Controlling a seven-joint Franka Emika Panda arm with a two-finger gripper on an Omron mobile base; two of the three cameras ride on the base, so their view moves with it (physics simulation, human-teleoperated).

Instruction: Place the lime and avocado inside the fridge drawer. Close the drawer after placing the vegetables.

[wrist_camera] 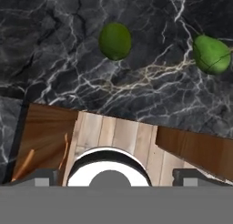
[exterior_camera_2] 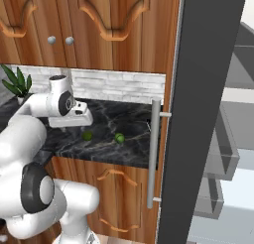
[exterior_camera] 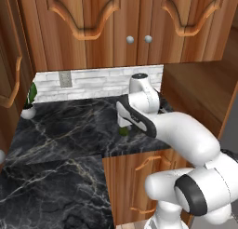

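the gripper [wrist_camera: 116,175] hung above the black marble counter [exterior_camera: 60,130] with its finger tips [wrist_camera: 43,176] spread wide apart and nothing between them. in the hand view, both fruits lay on the counter beyond the tips, well apart from each other and from the gripper: the lime [wrist_camera: 115,41], round and even green, sat ahead and about level with the middle of the gap, while the avocado [wrist_camera: 211,53], pear-shaped, sat ahead and off toward the right-hand tip. in the right base view the two fruits [exterior_camera_2: 87,136] [exterior_camera_2: 119,138] rested on the counter just below and to the right of the hand. the dark fridge door [exterior_camera_2: 198,114] with its long bar handle [exterior_camera_2: 153,153] stood further right.
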